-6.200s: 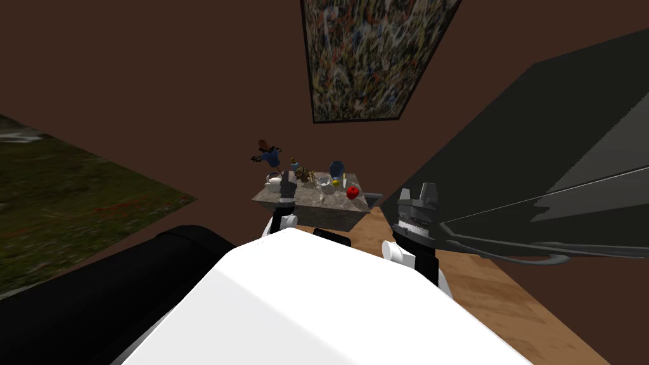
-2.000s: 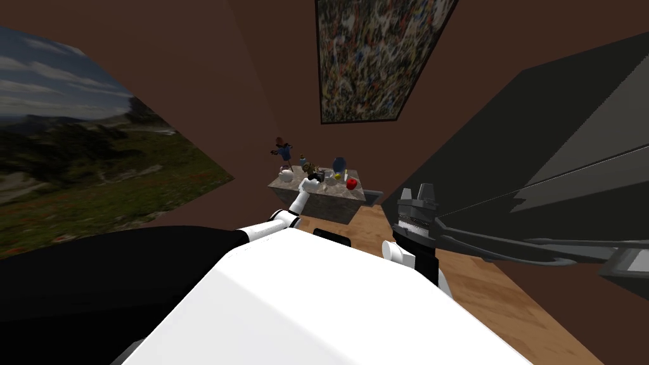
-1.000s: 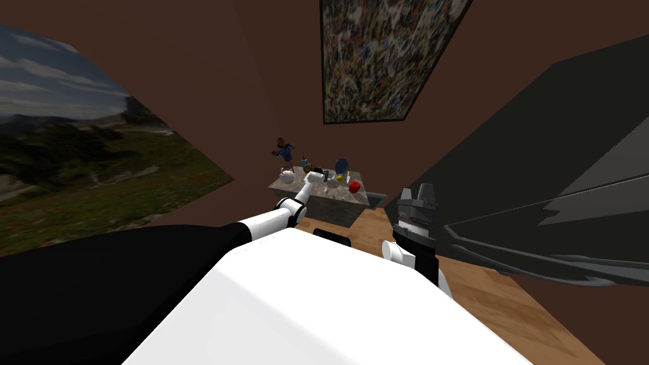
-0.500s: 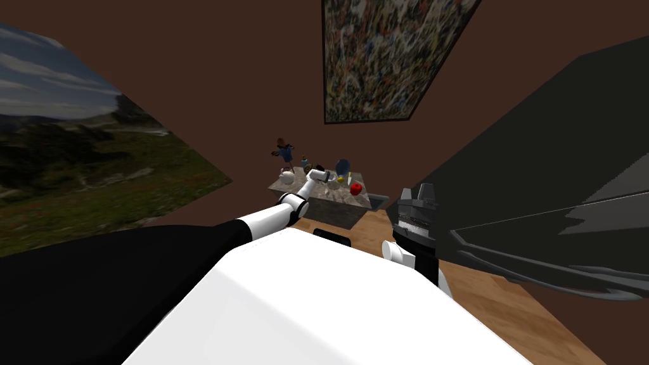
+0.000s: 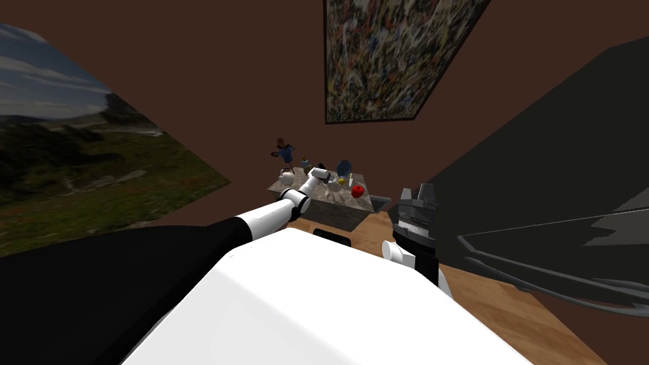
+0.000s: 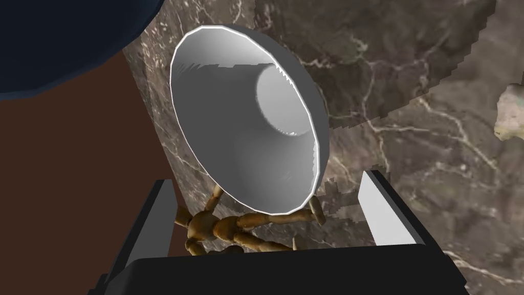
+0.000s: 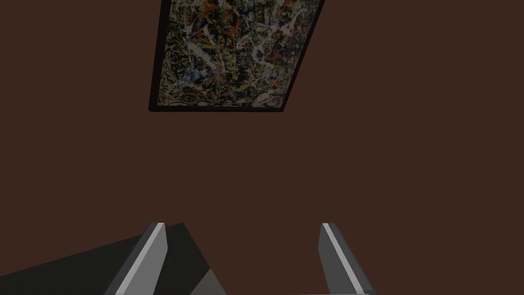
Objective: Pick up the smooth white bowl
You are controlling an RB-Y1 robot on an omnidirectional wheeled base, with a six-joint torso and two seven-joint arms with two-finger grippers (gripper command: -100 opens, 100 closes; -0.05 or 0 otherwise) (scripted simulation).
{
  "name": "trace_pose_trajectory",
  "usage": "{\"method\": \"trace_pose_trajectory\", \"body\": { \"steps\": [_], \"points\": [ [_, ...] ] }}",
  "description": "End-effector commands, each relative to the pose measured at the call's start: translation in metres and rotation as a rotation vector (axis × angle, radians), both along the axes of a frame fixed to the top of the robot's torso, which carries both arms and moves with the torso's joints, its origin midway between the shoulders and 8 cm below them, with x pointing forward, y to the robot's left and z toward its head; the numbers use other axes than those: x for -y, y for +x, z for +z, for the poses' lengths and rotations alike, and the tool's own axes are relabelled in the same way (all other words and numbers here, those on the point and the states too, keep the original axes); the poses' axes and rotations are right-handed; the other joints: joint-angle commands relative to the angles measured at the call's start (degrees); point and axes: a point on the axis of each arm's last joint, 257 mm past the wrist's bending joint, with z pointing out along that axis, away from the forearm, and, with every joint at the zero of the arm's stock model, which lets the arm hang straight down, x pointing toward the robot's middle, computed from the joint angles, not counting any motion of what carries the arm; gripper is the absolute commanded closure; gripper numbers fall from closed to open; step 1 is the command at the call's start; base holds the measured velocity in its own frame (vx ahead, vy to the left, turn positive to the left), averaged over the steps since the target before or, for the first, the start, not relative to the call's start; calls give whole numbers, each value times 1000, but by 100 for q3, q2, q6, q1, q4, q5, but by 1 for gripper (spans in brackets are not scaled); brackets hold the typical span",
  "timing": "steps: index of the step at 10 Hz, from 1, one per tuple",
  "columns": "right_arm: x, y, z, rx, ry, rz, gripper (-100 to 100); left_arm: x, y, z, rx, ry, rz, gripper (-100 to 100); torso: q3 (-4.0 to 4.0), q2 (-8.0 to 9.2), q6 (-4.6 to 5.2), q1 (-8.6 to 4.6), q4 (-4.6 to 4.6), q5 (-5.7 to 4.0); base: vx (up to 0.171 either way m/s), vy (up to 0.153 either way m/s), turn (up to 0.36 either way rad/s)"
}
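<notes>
The smooth white bowl (image 6: 245,123) stands on a dark marbled tabletop (image 6: 419,133), its hollow facing my left hand's camera. My left gripper (image 6: 266,205) is open just short of it, and its two fingers (image 6: 381,215) flank the bowl's near rim without touching it. A small wooden jointed figure (image 6: 225,228) lies between the fingers, partly under the bowl. In the head view my left arm reaches over the small table (image 5: 352,206), with the left gripper (image 5: 321,173) among the objects on it. My right gripper (image 5: 418,193) is open, held up beside my chest.
A dark blue vase (image 6: 66,41) stands close beside the bowl. On the table are also a red apple (image 5: 357,189), a white teapot (image 5: 286,177) and a blue figurine (image 5: 283,151). A pale lump (image 6: 509,112) lies farther along the marble. Brown wall behind; wooden floor (image 5: 507,304).
My left arm has stretched farther out, carrying the gripper from the table's near edge to its middle among the objects. My head has also shifted. The right arm has kept still.
</notes>
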Motion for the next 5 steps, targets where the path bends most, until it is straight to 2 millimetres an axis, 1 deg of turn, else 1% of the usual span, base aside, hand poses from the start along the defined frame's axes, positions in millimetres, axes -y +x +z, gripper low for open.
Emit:
{"method": "trace_pose_trajectory", "body": {
  "steps": [1, 3, 4, 5],
  "points": [
    [0, 0, 0, 0, 0, 0, 0, 5, -7, -5, -57, 15, -16, -100, 0, 0, 0, 0, 0, 0, 81, 31, 38],
    [0, 0, 0, 0, 0, 0, 0, 7, -17, -17, -127, 30, -32, -100, -9, -15, 0, 1, -3, 1, 103, 13, 32],
    [0, 0, 0, 0, 0, 0, 0, 7, -18, -20, -133, 31, -30, -100, -10, -17, 0, -4, -5, 0, 55, 0, 10],
    [0, 0, 0, 0, 0, 0, 0, 7, -24, -26, -165, 36, -36, -100, -4, -4, 0, -6, -2, -1, 33, 9, 14]
  ]
}}
